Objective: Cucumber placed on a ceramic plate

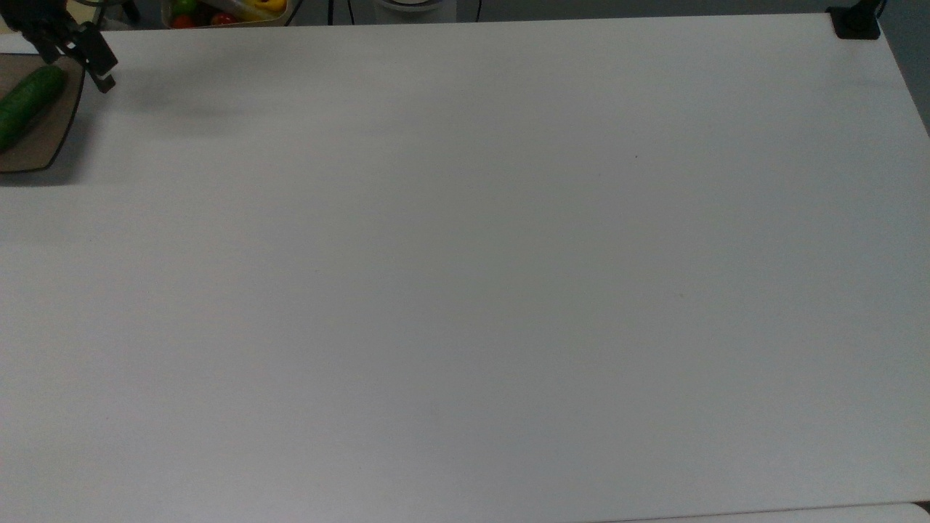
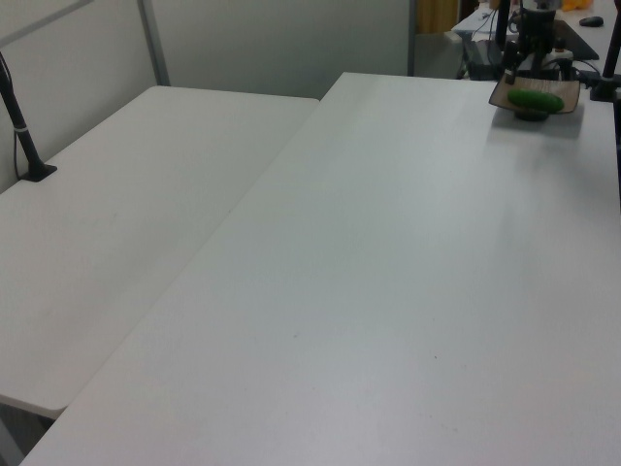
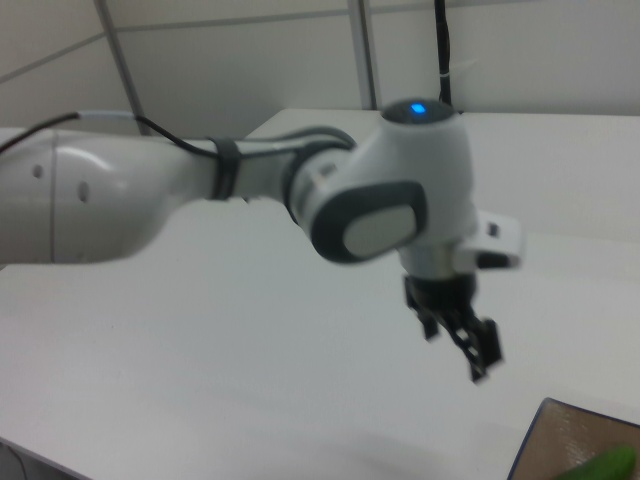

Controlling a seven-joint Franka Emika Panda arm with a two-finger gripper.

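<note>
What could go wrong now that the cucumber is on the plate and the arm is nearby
The cucumber lies loose on the ceramic plate, and being round it might roll if bumped. The claw hangs open just beyond the plate's edge in the top view, so a low sideways move could clip the rim or the cucumber. The plate sits near a corner of the table, so a hard nudge could push it toward the edge.

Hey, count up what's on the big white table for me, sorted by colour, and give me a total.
Green: 1, the cucumber, lying on the plate.
Brown: 1, the ceramic plate, at the top view's left edge.
Total: 2.
The black pincer hangs above the table near the plate, open and holding nothing, so it is not counted.
</note>
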